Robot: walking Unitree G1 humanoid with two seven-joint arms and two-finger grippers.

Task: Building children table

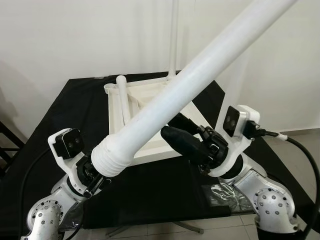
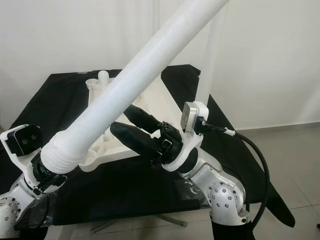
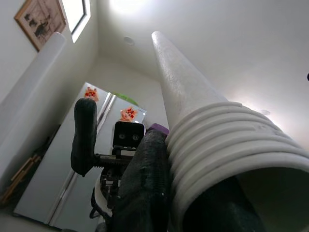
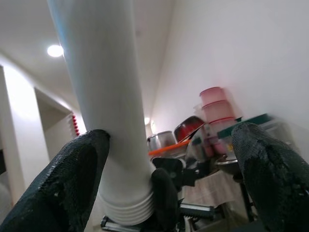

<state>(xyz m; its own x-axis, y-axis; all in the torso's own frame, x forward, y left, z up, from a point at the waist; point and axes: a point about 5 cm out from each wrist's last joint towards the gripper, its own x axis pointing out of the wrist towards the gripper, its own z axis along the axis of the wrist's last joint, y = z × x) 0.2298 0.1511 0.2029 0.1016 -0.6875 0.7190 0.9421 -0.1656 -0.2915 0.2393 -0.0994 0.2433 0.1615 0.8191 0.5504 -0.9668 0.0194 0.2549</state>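
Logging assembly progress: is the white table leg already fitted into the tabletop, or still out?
Out. The left gripper holds the white table leg by its threaded end, raised diagonally above the upturned tabletop.

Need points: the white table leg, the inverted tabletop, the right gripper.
white table leg (image 1: 200, 75), left eye view, middle of the smooth tube.
inverted tabletop (image 1: 131, 98), left eye view, ribbed underside near the back corner.
right gripper (image 4: 169, 164), right wrist view, midway between its two open black fingertips.
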